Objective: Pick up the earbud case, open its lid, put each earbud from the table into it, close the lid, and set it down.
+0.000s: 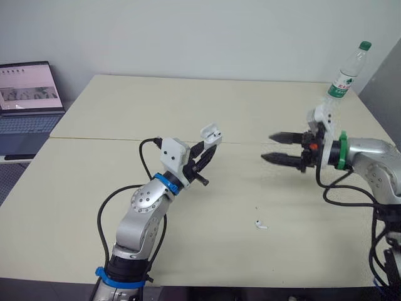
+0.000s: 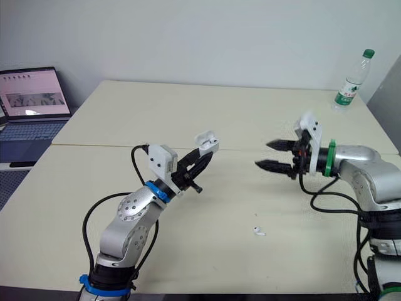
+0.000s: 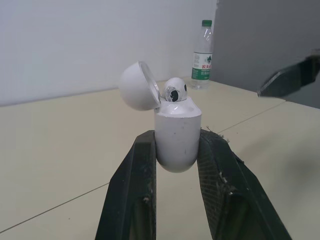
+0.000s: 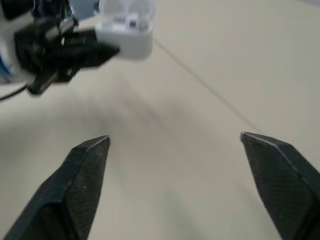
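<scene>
My left gripper (image 1: 208, 150) is shut on the white earbud case (image 3: 176, 134), held above the table's middle. Its lid (image 3: 138, 86) stands open, and one earbud (image 3: 175, 90) sits in the case. A second white earbud (image 1: 260, 224) lies loose on the table, in front of the two grippers and nearer the right arm. My right gripper (image 1: 273, 147) hangs open and empty over the table, to the right of the case (image 4: 125, 32) and pointing at it, some way off.
A clear water bottle (image 1: 348, 71) with a green cap stands at the table's far right corner. An open laptop (image 1: 28, 97) sits on a separate surface to the left. A seam (image 1: 113, 138) runs across the cream tabletop.
</scene>
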### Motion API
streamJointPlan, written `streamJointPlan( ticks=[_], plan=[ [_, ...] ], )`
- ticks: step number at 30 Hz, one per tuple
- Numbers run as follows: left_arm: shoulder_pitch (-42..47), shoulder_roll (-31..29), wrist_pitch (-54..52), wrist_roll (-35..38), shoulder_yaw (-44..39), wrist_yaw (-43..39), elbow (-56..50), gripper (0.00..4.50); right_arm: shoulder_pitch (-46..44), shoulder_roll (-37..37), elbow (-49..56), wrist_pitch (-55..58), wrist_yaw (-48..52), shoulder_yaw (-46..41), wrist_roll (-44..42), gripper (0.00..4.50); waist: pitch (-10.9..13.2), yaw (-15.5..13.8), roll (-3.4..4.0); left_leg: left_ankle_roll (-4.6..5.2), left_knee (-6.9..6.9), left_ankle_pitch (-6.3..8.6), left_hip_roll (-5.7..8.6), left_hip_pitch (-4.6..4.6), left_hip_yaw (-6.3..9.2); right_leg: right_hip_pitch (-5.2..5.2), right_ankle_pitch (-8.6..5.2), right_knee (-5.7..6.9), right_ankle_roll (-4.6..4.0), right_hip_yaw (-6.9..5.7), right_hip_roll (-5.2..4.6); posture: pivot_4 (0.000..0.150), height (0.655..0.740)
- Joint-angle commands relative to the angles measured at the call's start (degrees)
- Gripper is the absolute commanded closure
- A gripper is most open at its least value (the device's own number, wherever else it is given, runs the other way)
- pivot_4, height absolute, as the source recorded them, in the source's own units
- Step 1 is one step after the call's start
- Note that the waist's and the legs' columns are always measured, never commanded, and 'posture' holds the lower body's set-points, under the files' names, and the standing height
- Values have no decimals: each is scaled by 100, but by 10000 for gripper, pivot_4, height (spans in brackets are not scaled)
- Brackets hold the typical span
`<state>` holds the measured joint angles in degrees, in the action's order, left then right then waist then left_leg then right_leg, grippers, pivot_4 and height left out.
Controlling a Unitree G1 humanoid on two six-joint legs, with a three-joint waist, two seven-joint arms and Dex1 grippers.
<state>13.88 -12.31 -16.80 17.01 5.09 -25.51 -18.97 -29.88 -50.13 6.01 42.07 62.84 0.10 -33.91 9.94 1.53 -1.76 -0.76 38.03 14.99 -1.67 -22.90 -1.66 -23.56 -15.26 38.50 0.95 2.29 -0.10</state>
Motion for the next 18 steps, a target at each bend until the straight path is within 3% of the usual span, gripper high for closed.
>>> streamJointPlan(
  ticks=[1, 9, 18],
  plan=[
    [-84, -50, 61, 23, -91, 50, -396, 37054, 586, -421, 547, -83, 522, -62, -45, 392, 1, -4, -2, 0, 0, 0, -1, 0, 0, 0, 0, 0, 0, 0, 0, 1500, 7400],
    [-244, -35, 6, -11, -29, 169, -579, 37054, 2520, -469, 1542, -1040, 267, 65, 620, 392, 8, 5, -13, -1, 8, -1, -1, 9, -4, 7, -18, 5, 31, 6, 2, 1500, 7400],
    [-311, -80, -27, -45, 37, 168, -676, 37054, 2880, 262, 1413, -2385, -299, 476, 1635, 392, 8, 4, -14, -3, 10, -4, 0, 17, -7, 12, -20, 6, 35, 10, 8, 1500, 7400]
  ],
)
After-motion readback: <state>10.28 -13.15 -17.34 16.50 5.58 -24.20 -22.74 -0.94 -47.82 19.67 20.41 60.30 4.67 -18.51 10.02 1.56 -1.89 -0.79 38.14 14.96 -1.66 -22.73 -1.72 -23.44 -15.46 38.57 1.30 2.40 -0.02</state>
